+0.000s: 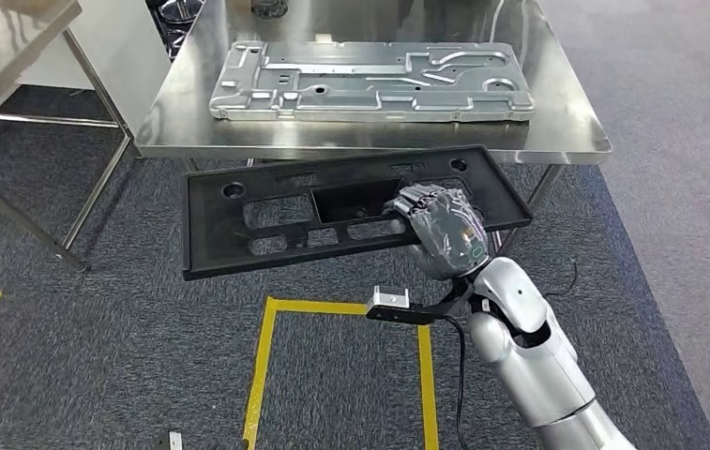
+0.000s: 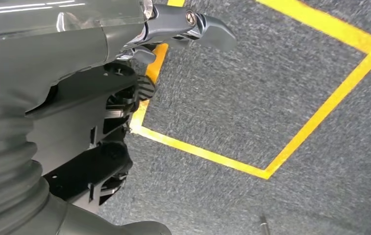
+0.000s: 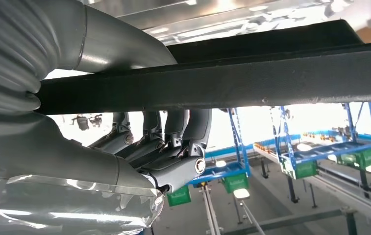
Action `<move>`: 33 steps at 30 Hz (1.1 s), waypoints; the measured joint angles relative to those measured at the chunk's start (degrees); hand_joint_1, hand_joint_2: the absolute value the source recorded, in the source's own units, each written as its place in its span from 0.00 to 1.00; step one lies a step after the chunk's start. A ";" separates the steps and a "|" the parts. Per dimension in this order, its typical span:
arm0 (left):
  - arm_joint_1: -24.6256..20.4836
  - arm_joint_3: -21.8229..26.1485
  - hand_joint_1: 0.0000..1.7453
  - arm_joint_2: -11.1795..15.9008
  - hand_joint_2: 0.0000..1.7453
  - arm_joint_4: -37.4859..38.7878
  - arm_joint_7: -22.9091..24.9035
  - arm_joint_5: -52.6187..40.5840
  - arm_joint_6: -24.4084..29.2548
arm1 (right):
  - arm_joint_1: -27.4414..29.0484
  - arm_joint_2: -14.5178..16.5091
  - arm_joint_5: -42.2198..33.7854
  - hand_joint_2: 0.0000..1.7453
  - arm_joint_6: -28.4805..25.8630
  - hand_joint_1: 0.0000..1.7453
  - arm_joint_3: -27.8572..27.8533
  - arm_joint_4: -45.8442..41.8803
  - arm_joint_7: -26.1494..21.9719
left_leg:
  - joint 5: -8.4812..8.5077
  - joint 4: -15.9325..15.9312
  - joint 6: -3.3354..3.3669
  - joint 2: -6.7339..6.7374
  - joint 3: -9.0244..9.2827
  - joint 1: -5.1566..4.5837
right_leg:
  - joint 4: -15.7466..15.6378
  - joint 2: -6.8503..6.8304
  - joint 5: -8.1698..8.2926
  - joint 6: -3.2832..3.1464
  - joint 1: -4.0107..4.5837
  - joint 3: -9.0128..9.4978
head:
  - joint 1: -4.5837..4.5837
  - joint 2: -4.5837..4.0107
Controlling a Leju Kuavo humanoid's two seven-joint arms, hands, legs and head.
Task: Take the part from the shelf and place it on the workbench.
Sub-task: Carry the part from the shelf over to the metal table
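Right hand (image 1: 440, 230) gripped the black part (image 1: 266, 220) just short of the workbench (image 1: 566, 141); left hand (image 2: 183, 27) state unclear.

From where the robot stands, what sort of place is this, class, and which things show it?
Probably a factory or workshop floor. A steel workbench carries a pressed metal panel, yellow floor tape marks a station on grey carpet, and the right hand holds a black part.

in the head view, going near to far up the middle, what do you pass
yellow floor tape → black plastic part held by the right hand → steel workbench's near edge → grey metal panel lying on the workbench
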 joint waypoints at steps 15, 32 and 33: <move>0.11 0.02 0.00 0.08 1.00 0.00 -0.02 0.22 0.09 | -1.45 -0.13 0.79 1.00 0.05 1.00 -0.08 2.61 0.27 | 2.07 0.71 0.69 0.15 -2.50 -0.46 | -0.59 0.16 -1.75 -1.06 0.77 2.46 | 0.00 0.00; 0.23 0.03 0.00 0.05 1.00 0.00 -0.07 0.73 -0.24 | -2.93 0.00 2.02 1.00 0.06 1.00 0.71 5.84 0.80 | 0.05 0.05 -0.27 0.01 -0.20 0.05 | -0.35 -0.01 -0.05 -0.35 -0.30 0.36 | 0.10 0.01; 0.25 0.03 0.00 0.06 1.00 0.00 -0.13 0.78 -0.24 | -3.20 0.03 2.09 1.00 0.08 1.00 0.73 6.11 0.85 | -0.51 0.79 -0.56 0.07 -0.39 0.12 | -0.54 -0.02 -0.10 -0.74 -0.38 0.58 | 0.04 0.01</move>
